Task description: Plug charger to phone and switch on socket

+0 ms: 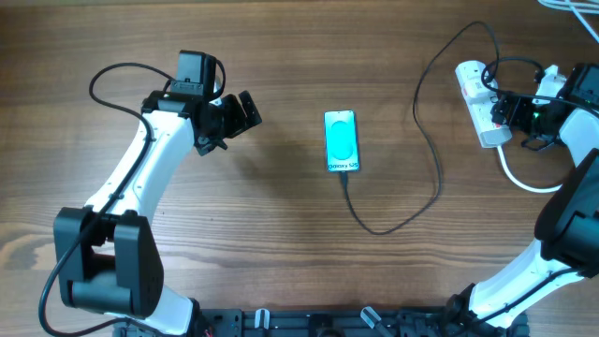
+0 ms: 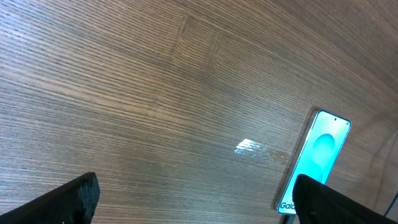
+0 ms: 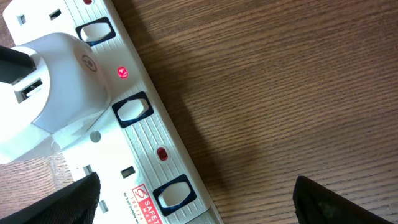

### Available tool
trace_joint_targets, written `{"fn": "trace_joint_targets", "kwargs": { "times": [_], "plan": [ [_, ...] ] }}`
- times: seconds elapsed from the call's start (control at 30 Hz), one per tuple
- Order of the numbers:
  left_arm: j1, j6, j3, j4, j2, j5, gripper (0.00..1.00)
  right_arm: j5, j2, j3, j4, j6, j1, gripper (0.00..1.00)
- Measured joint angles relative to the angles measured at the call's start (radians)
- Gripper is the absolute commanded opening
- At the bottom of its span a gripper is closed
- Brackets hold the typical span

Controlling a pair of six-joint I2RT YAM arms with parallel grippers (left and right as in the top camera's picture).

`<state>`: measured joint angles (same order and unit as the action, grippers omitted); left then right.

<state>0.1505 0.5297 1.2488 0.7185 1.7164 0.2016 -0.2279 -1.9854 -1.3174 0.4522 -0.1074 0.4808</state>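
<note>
Flat on the worktop [image 1: 281,271], about midway between the arms: the phone [image 1: 341,140], screen up and lit turquoise. Plugged, by the look of it, into its near end: the charger [image 1: 375,231], looping off to the right and up to the socket [image 1: 489,133] near the far right corner. Seated in one outlet there: the white plug head [image 3: 56,81], with a red lamp [image 3: 122,73] glowing just beside it (dimmer, a second lamp further along). Probably switched on already, then, though hard to be sure from a lamp alone.

Spread wide and holding nothing: the left fingers [image 2: 71,199], hanging over bare wood to the left of the phone. Spread wide too, and empty: the right fingers [image 3: 336,202], hovering close over the socket's rocker switches [image 3: 132,110].

Risks from here:
- Flipping the power back off by pressing an already-on rocker.
- Powering the wrong outlet by hitting a neighbouring rocker.
- Shoving the strip sideways with an off-centre press, so tugging the cable and pulling its tip out of the phone.

Best to check the lamp before touching anything.
</note>
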Motion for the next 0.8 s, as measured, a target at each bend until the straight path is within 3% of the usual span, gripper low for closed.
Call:
{"fn": "trace_joint_targets", "kwargs": {
  "times": [0.1, 0.33, 0.4, 0.73, 0.8],
  "plan": [
    [0.000, 0.000, 0.000, 0.001, -0.019, -0.003, 1.00, 0.000, 0.000, 0.000, 0.000, 0.000, 0.000, 1.00],
    [0.000, -0.001, 0.000, 0.000, -0.275, -0.066, 1.00, 0.000, 0.000, 0.000, -0.008, 0.000, 0.000, 1.00],
    [0.000, -0.002, -0.037, -0.063, -0.333, -0.103, 1.00, 0.000, 0.000, 0.000, -0.015, 0.000, 0.000, 0.99],
    [-0.034, -0.016, -0.785, -0.900, -0.615, -0.122, 1.00, 0.000, 0.000, 0.000, -0.019, 0.000, 0.000, 1.00],
    [-0.065, -0.016, -0.901, -0.987, -0.683, -0.111, 1.00, 0.000, 0.000, 0.000, -0.019, 0.000, 0.000, 1.00]
  ]
}}
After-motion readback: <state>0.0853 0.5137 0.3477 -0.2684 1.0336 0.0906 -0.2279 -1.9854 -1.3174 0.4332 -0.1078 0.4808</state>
